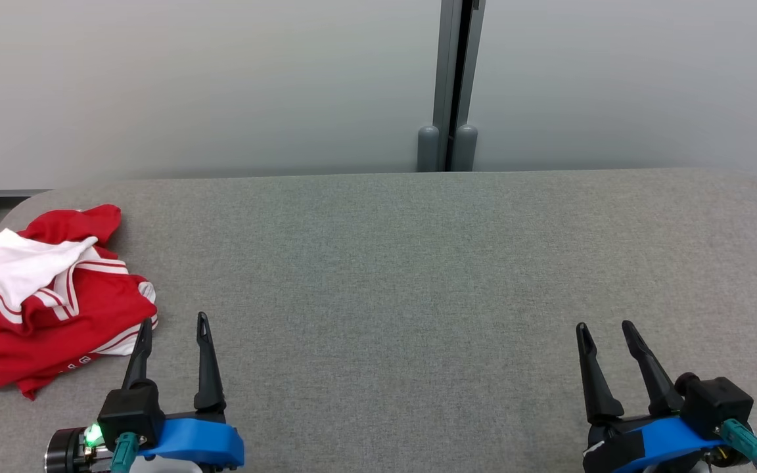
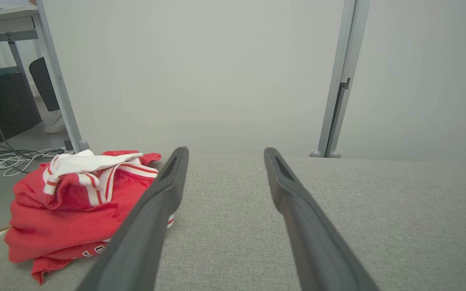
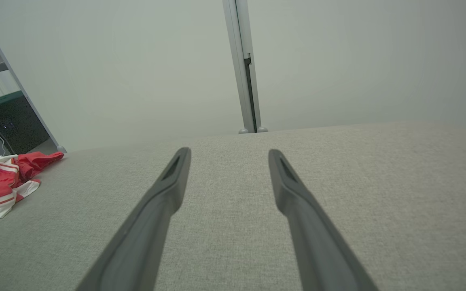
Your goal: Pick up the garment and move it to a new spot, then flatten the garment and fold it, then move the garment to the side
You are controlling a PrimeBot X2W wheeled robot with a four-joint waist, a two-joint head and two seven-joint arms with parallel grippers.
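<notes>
We're right at the start here: the garment (image 1: 50, 295) lies in a crumpled red-and-white heap at the left end of the grey table (image 1: 418, 263). Our left gripper (image 1: 175, 320) hovers just beside it, fingers spread and empty. Our right gripper (image 1: 604, 325), equally wide, waits well apart. Pickup, flattening, folding and setting aside all look to be ahead of us.

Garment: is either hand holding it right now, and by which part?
Nothing is held. Both the left hand and right hand are open and empty; the garment lies crumpled on the table, beside the left hand.
</notes>
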